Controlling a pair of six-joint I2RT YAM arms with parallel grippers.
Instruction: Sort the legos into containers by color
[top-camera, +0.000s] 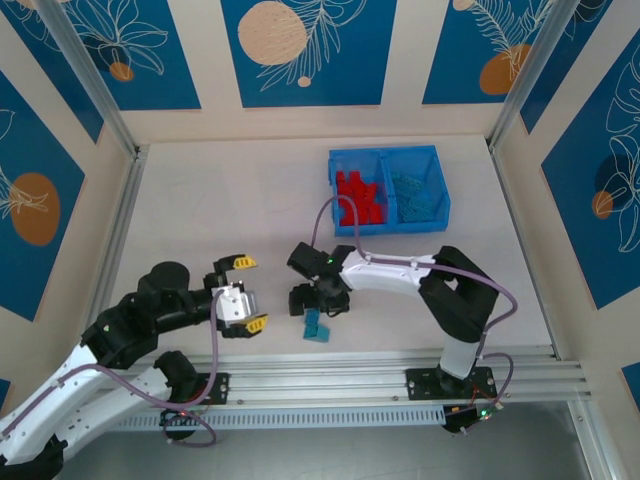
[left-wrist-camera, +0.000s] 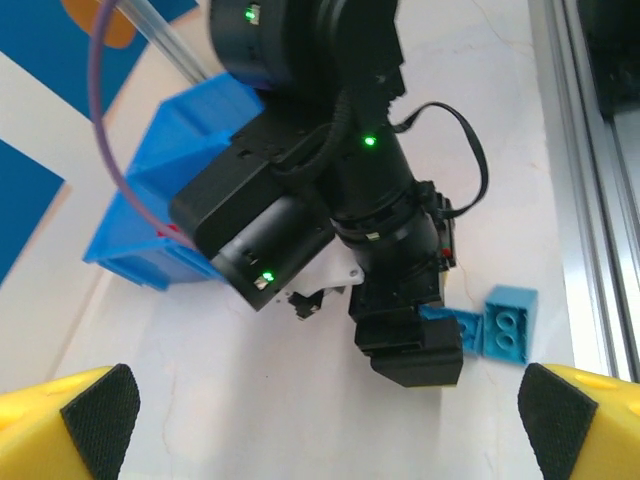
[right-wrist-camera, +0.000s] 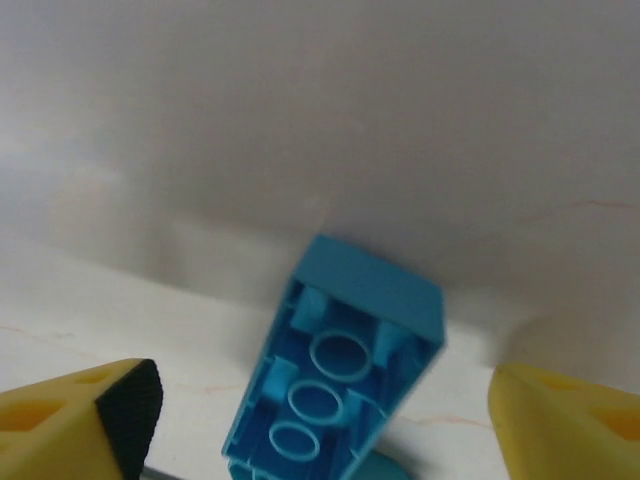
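Over the near edge of the bench (top-camera: 200, 220), the right end effector (right-wrist-camera: 340, 410) is hovering open and empty above a probably light, rigid, slick blue lego (right-wrist-camera: 345, 350), best pinched across its long sides.

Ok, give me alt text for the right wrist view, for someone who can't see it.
A light blue lego lies on the white table, its hollow underside facing the camera, between the two yellow fingertips of the right gripper. The fingertips stand wide apart, touching neither side of it.
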